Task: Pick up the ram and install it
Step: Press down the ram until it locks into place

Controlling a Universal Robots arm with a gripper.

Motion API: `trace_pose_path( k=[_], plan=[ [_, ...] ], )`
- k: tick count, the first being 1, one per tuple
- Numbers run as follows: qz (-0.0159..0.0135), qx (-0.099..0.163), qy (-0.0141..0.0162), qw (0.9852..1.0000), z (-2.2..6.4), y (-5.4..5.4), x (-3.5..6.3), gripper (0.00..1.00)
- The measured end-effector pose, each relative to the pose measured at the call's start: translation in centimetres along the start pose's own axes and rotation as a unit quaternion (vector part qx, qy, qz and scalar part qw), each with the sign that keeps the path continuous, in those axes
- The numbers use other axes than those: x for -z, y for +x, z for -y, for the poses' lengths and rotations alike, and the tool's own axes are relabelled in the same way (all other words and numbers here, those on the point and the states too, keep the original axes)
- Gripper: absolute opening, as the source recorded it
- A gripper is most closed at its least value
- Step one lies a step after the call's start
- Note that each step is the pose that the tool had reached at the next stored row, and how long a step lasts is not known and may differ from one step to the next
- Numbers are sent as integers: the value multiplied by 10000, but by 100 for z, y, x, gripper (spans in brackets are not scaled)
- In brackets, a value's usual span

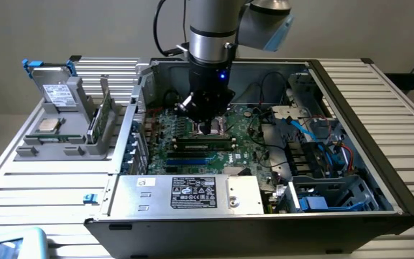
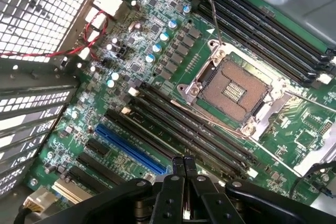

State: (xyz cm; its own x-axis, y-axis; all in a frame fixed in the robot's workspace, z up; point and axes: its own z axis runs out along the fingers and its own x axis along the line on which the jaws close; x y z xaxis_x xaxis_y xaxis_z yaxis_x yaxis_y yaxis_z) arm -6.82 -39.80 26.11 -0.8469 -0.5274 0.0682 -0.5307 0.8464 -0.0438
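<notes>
Exterior view first: my jaws (image 1: 208, 128) hang low inside the open computer case (image 1: 379, 178), over the motherboard (image 1: 192, 156) and right at the processor socket (image 1: 205, 123). They are closed tight, and I see nothing pinched between them. In the wrist view my fingertips (image 2: 177, 162) meet pad to pad above the bank of long black memory slots (image 2: 173, 129), with the bare socket (image 2: 233, 90) just beyond.

As best I can judge, the ram (image 1: 205, 143) is the narrow green stick with dark chips sitting in a slot just beside my jaws, on the side nearer the power supply (image 1: 192, 193). Its long axis runs from the exterior view's left to its right, parallel to the neighbouring blue slot (image 1: 189, 160). My tips are above it, close to the middle of its length. I cannot tell whether they touch its top edge, nor whether it is fully seated.

Outside the case, on the bench (image 1: 41, 178), the grey parts holder (image 1: 56, 145) carries an upright green card (image 1: 104, 116) and a silver processor chip (image 1: 47, 125), both well apart from me.
</notes>
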Motion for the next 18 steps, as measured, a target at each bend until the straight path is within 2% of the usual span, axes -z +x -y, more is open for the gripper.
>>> trace_pose_path(
  k=[6,10,18],
  plan=[
    [11,-388,-9,9992,0,0,0,11],
    [44,-605,0,9982,0,0,-1,11],
    [91,-970,75,9952,1,0,0,11]
  ],
)
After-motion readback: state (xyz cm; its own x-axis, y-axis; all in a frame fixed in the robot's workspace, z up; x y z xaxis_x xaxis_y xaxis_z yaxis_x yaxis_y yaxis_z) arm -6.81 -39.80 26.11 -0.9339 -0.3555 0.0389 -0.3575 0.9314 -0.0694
